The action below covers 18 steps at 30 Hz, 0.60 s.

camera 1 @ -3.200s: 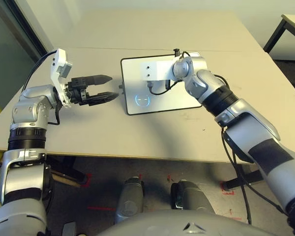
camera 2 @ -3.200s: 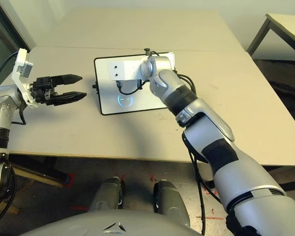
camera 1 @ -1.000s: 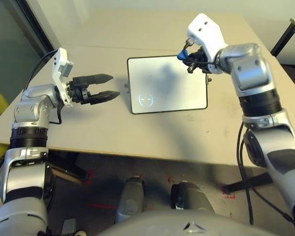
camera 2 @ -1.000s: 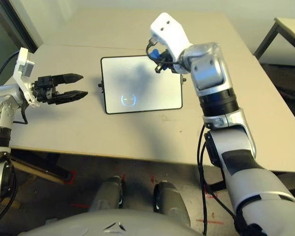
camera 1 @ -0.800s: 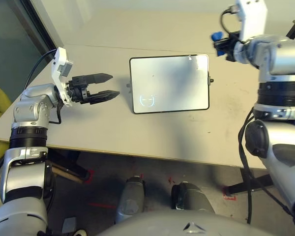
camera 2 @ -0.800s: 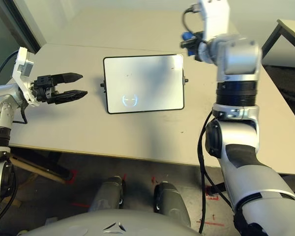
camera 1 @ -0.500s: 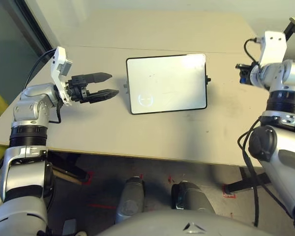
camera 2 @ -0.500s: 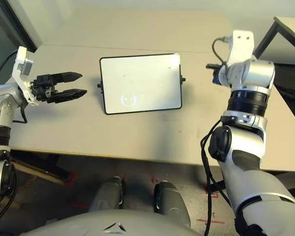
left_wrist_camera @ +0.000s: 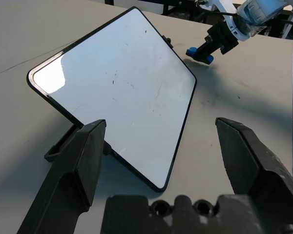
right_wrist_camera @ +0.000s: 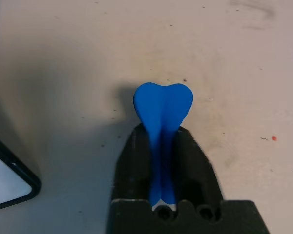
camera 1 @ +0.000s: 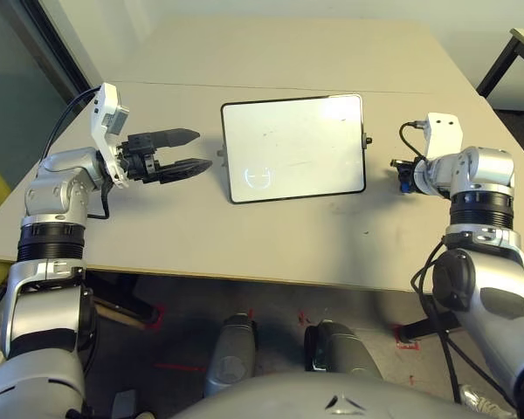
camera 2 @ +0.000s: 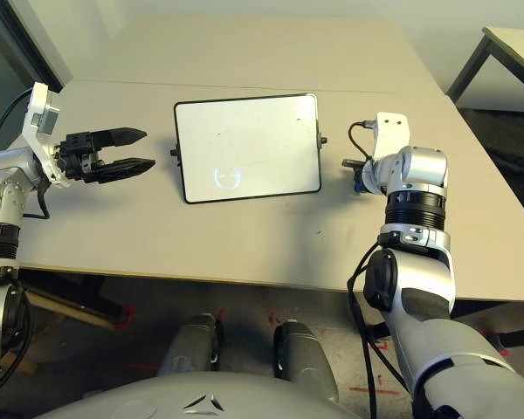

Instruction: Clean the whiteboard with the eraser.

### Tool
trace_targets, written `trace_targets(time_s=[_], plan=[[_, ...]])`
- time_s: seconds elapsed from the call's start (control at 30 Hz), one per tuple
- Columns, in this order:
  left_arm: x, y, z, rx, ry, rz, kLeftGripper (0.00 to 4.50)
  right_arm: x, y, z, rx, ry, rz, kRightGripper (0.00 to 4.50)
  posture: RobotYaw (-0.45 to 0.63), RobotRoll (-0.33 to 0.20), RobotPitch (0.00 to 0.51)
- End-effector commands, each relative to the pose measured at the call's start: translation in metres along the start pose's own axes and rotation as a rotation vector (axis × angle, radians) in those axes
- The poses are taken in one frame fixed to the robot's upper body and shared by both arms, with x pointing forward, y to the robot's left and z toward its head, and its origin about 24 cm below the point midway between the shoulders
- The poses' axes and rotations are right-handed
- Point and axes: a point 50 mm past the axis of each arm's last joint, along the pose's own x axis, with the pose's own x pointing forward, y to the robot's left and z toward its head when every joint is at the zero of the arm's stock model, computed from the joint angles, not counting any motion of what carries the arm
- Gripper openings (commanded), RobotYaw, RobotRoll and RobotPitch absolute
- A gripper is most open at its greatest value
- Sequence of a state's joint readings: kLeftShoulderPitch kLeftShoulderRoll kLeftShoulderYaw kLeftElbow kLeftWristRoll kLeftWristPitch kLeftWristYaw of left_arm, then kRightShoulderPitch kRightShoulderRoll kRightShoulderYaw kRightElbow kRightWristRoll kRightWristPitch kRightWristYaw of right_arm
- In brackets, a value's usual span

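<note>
The whiteboard [camera 1: 293, 147] lies at the middle of the table, black-framed, nearly white with a faint light-blue circle [camera 1: 258, 177] and a few tiny specks. My right gripper [camera 1: 407, 175] hovers low over the table just right of the board's right edge, shut on the blue eraser [right_wrist_camera: 163, 104], whose wide end sticks out past the fingers. That eraser [left_wrist_camera: 199, 54] also appears in the left wrist view beyond the board's far corner. My left gripper [camera 1: 202, 150] is held open left of the board, pointing at its left edge, with nothing in it.
The beige table [camera 1: 271, 236] has bare surface in front of the board and behind it, with a seam across the back. A dark table leg [camera 1: 503, 58] stands at the far right. A dark glass wall [camera 1: 17, 78] runs along the left.
My right arm has swung off the board, out to the right and down beside its right edge, still holding the eraser. The left arm has stayed put.
</note>
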<state>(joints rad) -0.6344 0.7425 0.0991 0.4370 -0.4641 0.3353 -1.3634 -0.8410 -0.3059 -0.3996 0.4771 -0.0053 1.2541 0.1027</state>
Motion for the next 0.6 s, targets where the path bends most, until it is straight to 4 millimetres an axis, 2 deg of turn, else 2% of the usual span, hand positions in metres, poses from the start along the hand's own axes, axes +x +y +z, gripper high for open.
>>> trace_targets(time_s=[0.03,0.23,0.3,0.37,0.43,0.53,0.6], plan=[[0.001,-0.001,0.002,0.006,0.005,-0.006,4.50,-0.010,0.002,0.008,0.000,-0.012,0.049,2.09,0.27,0.000,0.047],[-0.014,0.005,0.012,0.034,-0.010,0.079,4.50,-0.041,-0.007,0.030,-0.038,-0.082,0.063,4.33,0.27,0.000,0.049],[-0.023,0.009,0.020,0.056,-0.043,0.133,4.50,-0.053,-0.016,0.042,-0.079,-0.184,0.055,4.43,0.27,0.000,0.049],[-0.031,0.015,0.029,0.086,-0.082,0.229,4.50,-0.063,-0.026,0.057,-0.156,-0.424,0.038,4.43,0.26,0.000,0.050],[-0.037,0.026,0.031,0.137,-0.090,0.387,4.50,-0.065,-0.031,0.061,-0.194,-0.587,0.083,4.43,0.26,0.000,0.050],[-0.048,0.049,0.025,0.197,-0.096,0.733,4.50,-0.054,-0.035,0.053,-0.079,-0.759,0.305,4.43,0.27,0.000,0.048],[-0.051,0.058,0.016,0.205,-0.096,0.915,4.50,-0.040,-0.050,0.042,-0.014,-0.777,0.231,4.43,0.27,0.000,0.046]])
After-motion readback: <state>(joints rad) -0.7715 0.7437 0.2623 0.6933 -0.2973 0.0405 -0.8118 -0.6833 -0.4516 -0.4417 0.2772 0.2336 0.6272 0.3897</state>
